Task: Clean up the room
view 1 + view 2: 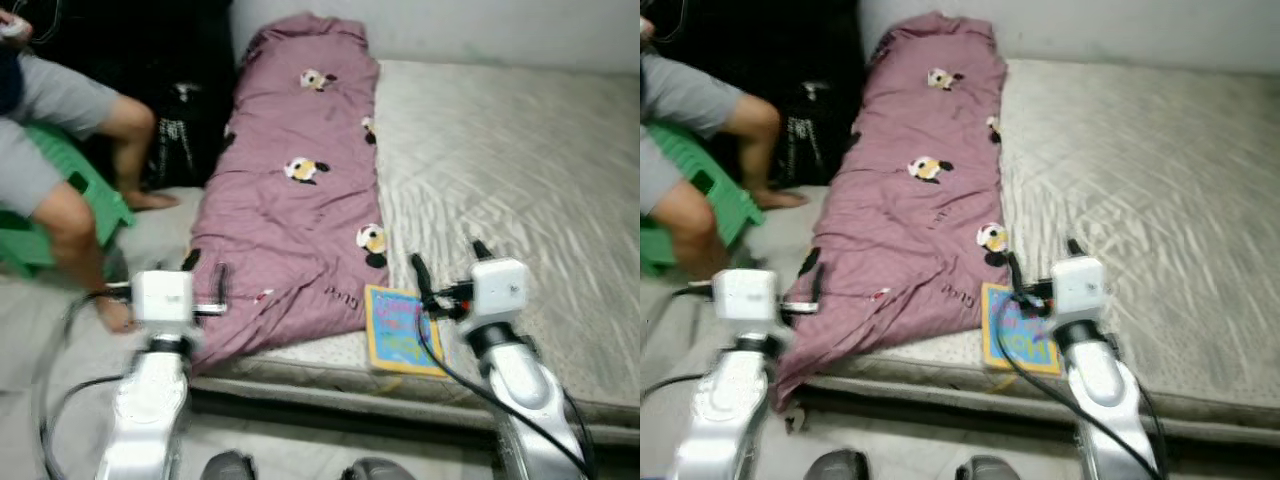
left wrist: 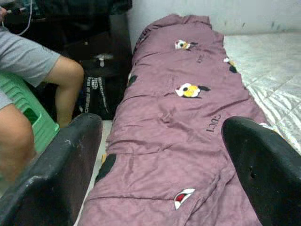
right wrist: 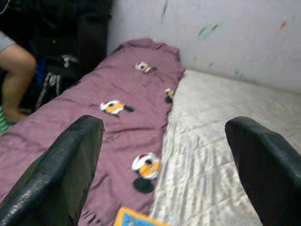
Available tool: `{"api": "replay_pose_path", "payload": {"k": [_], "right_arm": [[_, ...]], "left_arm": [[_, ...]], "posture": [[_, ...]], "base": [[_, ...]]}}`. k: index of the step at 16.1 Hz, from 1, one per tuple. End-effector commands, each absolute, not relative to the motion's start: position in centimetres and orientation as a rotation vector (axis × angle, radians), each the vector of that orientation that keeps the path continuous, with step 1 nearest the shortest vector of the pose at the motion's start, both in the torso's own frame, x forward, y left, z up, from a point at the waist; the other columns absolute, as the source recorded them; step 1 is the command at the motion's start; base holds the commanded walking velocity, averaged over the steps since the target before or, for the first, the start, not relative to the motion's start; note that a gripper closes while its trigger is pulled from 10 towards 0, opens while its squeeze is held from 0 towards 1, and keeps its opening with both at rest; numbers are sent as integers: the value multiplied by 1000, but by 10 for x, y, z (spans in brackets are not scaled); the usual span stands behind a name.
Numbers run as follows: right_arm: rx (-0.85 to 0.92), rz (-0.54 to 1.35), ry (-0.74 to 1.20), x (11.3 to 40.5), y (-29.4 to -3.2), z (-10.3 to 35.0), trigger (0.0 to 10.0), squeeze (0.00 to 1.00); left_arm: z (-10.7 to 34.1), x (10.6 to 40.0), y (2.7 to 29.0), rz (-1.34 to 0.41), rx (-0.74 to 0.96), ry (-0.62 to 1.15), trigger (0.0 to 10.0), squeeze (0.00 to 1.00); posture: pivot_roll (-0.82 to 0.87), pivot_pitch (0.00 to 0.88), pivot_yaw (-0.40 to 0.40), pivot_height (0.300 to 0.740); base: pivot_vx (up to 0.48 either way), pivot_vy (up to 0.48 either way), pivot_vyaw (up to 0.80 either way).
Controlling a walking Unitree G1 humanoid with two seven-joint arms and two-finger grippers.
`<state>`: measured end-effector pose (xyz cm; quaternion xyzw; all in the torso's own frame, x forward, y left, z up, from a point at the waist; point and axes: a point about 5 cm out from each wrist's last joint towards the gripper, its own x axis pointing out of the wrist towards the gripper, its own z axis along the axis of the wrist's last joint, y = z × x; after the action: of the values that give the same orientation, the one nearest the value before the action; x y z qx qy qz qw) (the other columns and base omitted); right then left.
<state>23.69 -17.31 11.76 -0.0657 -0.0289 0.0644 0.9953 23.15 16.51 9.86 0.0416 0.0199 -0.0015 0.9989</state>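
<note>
We hold both grippers' jaws spread, ready to grab: left gripper (image 1: 205,290) over the rumpled mauve cartoon-print quilt (image 1: 290,190), right gripper (image 1: 445,272) above the yellow-edged picture book (image 1: 400,330) on the bed (image 1: 520,170).

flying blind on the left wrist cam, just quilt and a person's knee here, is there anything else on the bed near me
Observer: Yes, a colourful book lies at the mattress edge, beside the purple quilt.
Operator: where's my other arm
Observer: The right gripper hangs open just over that book.
Operator: and my left one, over the bed?
Observer: The left gripper, open, sits at the quilt's near corner, by the bed's left edge.
</note>
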Motion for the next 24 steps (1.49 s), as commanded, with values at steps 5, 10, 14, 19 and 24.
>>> {"api": "replay_pose_path", "payload": {"k": [5, 10, 14, 19, 24], "right_arm": [[-126, 142, -65, 239, -169, 120, 10000, 0], [-124, 142, -62, 238, -170, 120, 10000, 0], [-120, 148, -58, 238, -170, 120, 10000, 0], [-124, 151, -58, 239, -169, 120, 10000, 0], [-127, 154, -57, 240, -169, 119, 10000, 0]], "left_arm": [[98, 230, 174, 13, 99, 44, 10000, 0], [99, 230, 173, 10, 99, 43, 10000, 0], [99, 230, 172, 9, 99, 43, 10000, 0], [99, 230, 172, 8, 100, 41, 10000, 0], [98, 230, 171, 5, 100, 40, 10000, 0]], "posture": [[-71, 92, -21, 740], [-71, 93, -22, 740], [-69, 91, -25, 740], [-68, 90, -26, 740], [-69, 89, -25, 740]], "base": [[0, -287, 0], [0, -286, 0], [0, -288, -145], [0, -286, -81], [0, -286, 0]]}}
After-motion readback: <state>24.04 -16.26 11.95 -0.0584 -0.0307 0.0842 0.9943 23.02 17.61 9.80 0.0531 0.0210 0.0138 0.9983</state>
